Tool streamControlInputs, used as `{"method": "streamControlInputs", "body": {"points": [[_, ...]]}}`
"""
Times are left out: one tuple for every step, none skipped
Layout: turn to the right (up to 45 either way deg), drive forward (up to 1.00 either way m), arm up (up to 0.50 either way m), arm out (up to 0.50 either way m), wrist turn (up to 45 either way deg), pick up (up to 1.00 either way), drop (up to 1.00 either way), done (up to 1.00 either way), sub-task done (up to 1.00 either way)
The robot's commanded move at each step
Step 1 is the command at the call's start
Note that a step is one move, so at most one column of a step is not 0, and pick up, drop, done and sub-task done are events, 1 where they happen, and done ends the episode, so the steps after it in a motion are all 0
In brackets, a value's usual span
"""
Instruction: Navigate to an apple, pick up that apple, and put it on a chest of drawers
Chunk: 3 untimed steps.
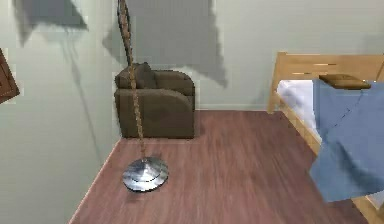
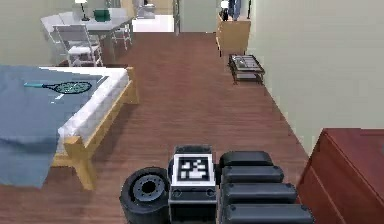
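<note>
Honestly, at the gripper (dark lump beside 1 white marker) I cannot tell jaw state or load.

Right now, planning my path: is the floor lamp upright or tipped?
Upright: the lamp stands flat on the floor, its pole rising past the armchair.

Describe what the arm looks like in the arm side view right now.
The black arm is a stack of rounded-edged segments. A white square with black marks sits on its end, framed in black, with a round black ringed body just left of it.
</note>
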Motion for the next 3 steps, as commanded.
{"method": "streamControlInputs", "body": {"points": [[-45.0, 0.0, 0.0, 0.0, 0.0, 0.0, 0.0, 0.0, 0.0], [-24.0, 0.0, 0.0, 0.0, 0.0, 0.0, 0.0, 0.0, 0.0], [0.0, 0.15, 0.0, 0.0, 0.0, 0.0, 0.0, 0.0, 0.0]]}}
